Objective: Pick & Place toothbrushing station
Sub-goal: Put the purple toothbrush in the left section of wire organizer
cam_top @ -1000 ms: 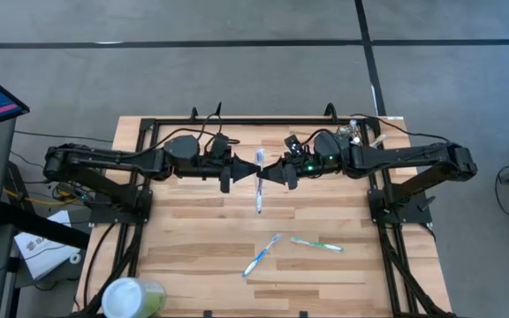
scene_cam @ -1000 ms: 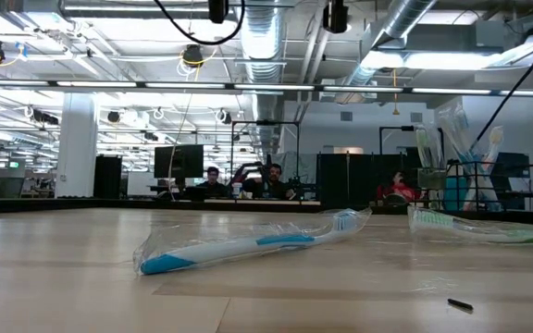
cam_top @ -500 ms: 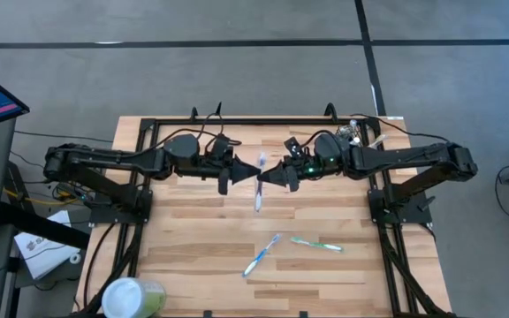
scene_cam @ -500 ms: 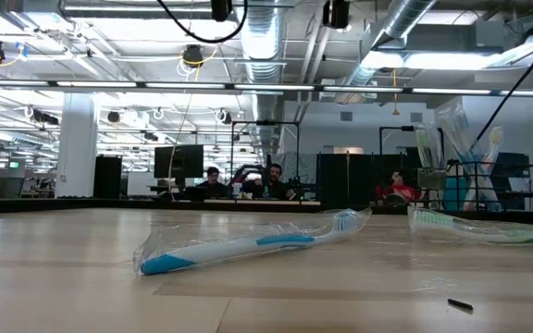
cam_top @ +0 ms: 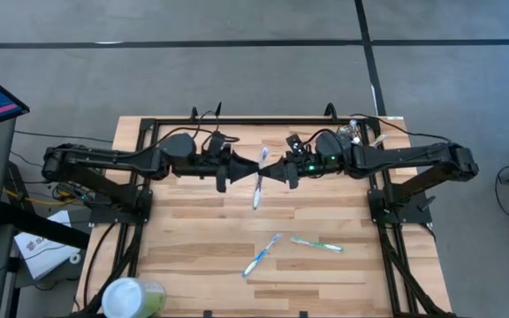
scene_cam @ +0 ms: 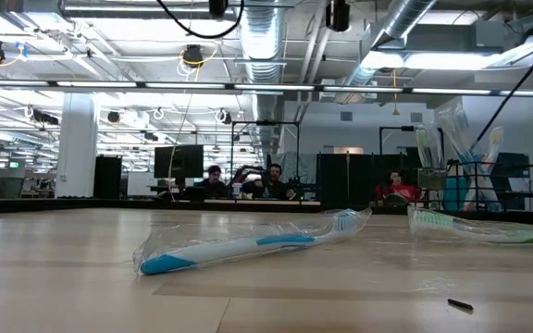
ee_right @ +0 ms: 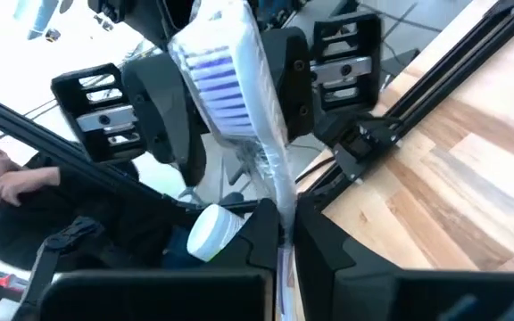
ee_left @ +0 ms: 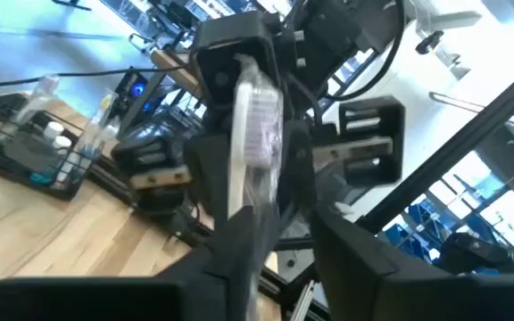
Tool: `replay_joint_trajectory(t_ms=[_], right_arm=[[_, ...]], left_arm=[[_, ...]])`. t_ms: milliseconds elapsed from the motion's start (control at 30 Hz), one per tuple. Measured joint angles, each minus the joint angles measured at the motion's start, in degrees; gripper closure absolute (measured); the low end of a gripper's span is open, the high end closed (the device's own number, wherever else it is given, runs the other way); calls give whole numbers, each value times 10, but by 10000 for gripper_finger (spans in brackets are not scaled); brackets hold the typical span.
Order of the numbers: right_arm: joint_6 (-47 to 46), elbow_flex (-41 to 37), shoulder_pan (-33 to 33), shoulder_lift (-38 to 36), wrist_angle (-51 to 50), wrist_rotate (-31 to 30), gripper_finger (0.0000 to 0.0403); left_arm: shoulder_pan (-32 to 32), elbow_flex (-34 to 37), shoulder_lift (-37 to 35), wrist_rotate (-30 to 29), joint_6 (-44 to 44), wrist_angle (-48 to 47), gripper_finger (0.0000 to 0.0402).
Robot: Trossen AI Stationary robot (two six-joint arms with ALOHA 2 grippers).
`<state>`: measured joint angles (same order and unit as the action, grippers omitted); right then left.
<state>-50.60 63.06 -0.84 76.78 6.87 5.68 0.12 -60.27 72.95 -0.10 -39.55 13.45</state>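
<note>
Both pincers meet mid-air over the counter's far half, the left pincer opening and the right pincer closed on one wrapped toothbrush, seemingly passing it across. The black holder sits well apart, at the far right corner.

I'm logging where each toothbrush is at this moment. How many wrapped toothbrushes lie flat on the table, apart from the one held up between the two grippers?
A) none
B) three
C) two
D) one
C: the high view shows a blue toothbrush and a green toothbrush lying on the table, while a third toothbrush sits between the left gripper and the right gripper.
</note>
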Motion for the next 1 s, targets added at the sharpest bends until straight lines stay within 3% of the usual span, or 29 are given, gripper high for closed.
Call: replay_joint_trajectory(t_ms=[233,333,800,1000], right_arm=[[23,0,-14,-26,-1,-14,394],[63,0,-25,-56,-27,-51,394],[258,0,-128,-255,-218,-362,394],[307,0,-151,-304,-274,-498,394]], left_arm=[[0,0,-44,-39,16,-4,217],[0,0,-62,-53,23,-4,195],[-7,0,-51,-59,8,-17,193],[-7,0,-32,-56,-17,-21,199]])
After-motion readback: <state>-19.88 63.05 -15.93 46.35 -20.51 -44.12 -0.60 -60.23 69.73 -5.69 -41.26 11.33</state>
